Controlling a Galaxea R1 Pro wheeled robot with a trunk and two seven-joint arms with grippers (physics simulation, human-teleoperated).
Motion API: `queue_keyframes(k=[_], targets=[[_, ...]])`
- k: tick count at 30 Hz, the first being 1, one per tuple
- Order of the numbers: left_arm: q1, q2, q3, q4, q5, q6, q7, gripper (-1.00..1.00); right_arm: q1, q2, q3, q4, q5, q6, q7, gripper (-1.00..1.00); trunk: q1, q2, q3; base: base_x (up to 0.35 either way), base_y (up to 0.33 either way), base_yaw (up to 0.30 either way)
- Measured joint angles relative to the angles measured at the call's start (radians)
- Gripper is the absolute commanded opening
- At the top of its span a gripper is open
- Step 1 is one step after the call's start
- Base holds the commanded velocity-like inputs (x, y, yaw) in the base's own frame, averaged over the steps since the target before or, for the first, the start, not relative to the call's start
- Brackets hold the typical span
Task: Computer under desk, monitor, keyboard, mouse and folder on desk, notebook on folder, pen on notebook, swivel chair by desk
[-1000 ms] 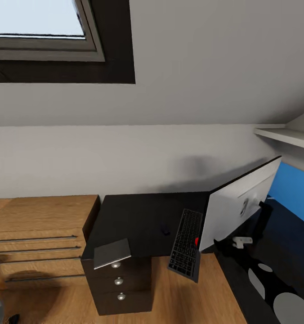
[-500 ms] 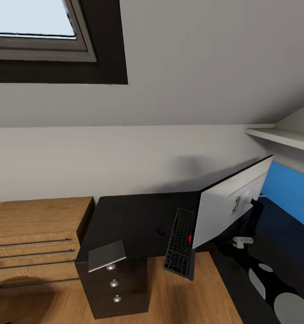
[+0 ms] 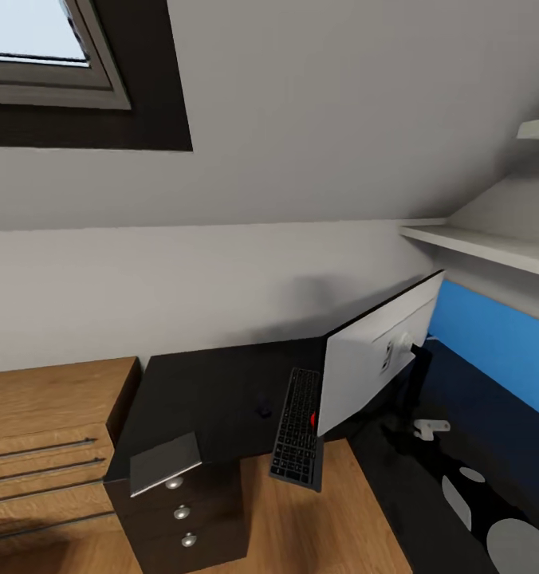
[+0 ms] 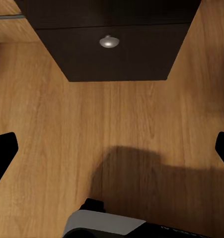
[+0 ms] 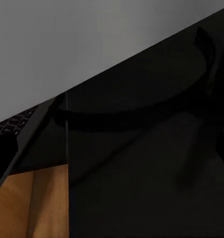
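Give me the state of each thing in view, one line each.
monitor: upright on the desk, pale back facing the camera.
keyboard: on the desk, its near end overhanging the front edge.
mouse: flat on the desk, left of the keyboard, apart from it.
notebook: closed, lying over the drawer-unit corner.
drawers: all three shut.

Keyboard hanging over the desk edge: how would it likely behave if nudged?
The keyboard looks thin, flat and rigid, so it would probably slide rather than roll. Its near end overhangs the desk edge, so a push toward the floor could tip it off.
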Motion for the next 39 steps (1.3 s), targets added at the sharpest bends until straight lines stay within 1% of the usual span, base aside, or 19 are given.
queue_keyframes(k=[3, 4, 10, 11, 13, 15, 19, 21, 22, 23, 24, 29, 35, 39], targets=[[0.0, 0.0, 0.0, -0.002, 0.0, -0.002, 0.0, 1.0, 0.0, 0.0, 0.0, 0.002, 0.0, -0.025, 0.0, 1.0, 0.0, 0.0, 0.0, 0.0, 0.0, -0.028], [0.0, -0.002, 0.0, -0.008, 0.0, -0.003, 0.0, 1.0, 0.0, -0.001, -0.001, 0.005, -0.001, -0.07, -0.001, 1.0, 0.0, 0.0, 0.0, 0.0, 0.0, -0.007], [0.0, -0.006, 0.003, -0.045, 0.001, 0.004, -0.001, 1.0, 0.0, -0.003, -0.002, 0.007, -0.006, -0.087, -0.012, 1.0, 0.0, 0.0, 0.0, 0.0, 0.0, -0.002], [0.0, -0.007, 0.004, -0.063, 0.002, 0.006, -0.001, 1.0, 0.0, -0.003, -0.004, 0.007, -0.009, -0.087, -0.046, 1.0, 0.0, 0.0, 0.0, 0.0, 0.0, 0.0], [0.0, -0.007, 0.005, -0.079, 0.003, 0.008, -0.001, 1.0, 0.0, -0.003, -0.004, 0.006, -0.01, -0.086, -0.071, 1.0, 0.0, 0.0, 0.0, 0.0, 0.0, 0.0], [0.0, -0.007, 0.005, -0.089, 0.004, 0.011, -0.001, 1.0, 0.0, -0.003, -0.005, 0.005, -0.01, -0.085, -0.082, 1.0, 0.0, 0.0, 0.0, 0.0, 0.0, 0.0], [0.0, -0.007, 0.005, -0.103, 0.004, 0.039, -0.001, 1.0, 0.0, -0.003, -0.005, 0.005, -0.011, -0.086, -0.094, 1.0, 0.015, -0.028, -0.012, 0.0, 0.0, 0.0], [0.0, -0.007, 0.006, -0.107, 0.005, 0.064, -0.001, 1.0, 0.0, -0.004, -0.005, 0.005, -0.011, -0.086, -0.098, 1.0, 0.023, -0.042, -0.019, 0.0, 0.0, 0.0], [0.0, -0.006, 0.014, -0.108, 0.007, 0.098, 0.002, 1.0, 0.0, -0.002, -0.019, 0.006, -0.011, -0.088, -0.217, 1.0, 0.027, -0.049, -0.022, 0.0, 0.0, 0.0], [0.0, -0.006, 0.014, -0.107, 0.007, 0.1, 0.003, 1.0, 0.0, -0.003, -0.026, 0.006, -0.011, -0.088, -0.245, 1.0, 0.031, -0.056, -0.025, 0.0, 0.0, 0.0], [0.0, -0.006, 0.014, -0.106, 0.007, 0.1, 0.004, 1.0, 0.0, -0.004, -0.033, 0.006, -0.011, -0.089, -0.252, 1.0, 0.035, -0.063, -0.028, 0.0, 0.0, 0.0], [0.0, -0.006, 0.014, -0.105, 0.008, 0.1, 0.006, 1.0, 0.0, -0.005, -0.046, 0.006, -0.011, -0.094, -0.261, 1.0, 0.054, -0.098, -0.044, 0.0, 0.0, 0.0], [0.0, -0.006, 0.014, -0.103, 0.008, 0.1, 0.007, 1.0, 0.0, -0.006, -0.057, 0.019, -0.006, -0.174, -0.264, 1.0, 0.077, -0.14, -0.063, 0.0, 0.0, 0.0], [0.0, -0.006, 0.014, -0.103, 0.007, 0.1, 0.007, 1.0, 0.0, -0.009, -0.059, 0.045, -0.005, -0.201, -0.27, 1.0, 0.092, -0.168, -0.075, 0.0, 0.0, 0.0]])
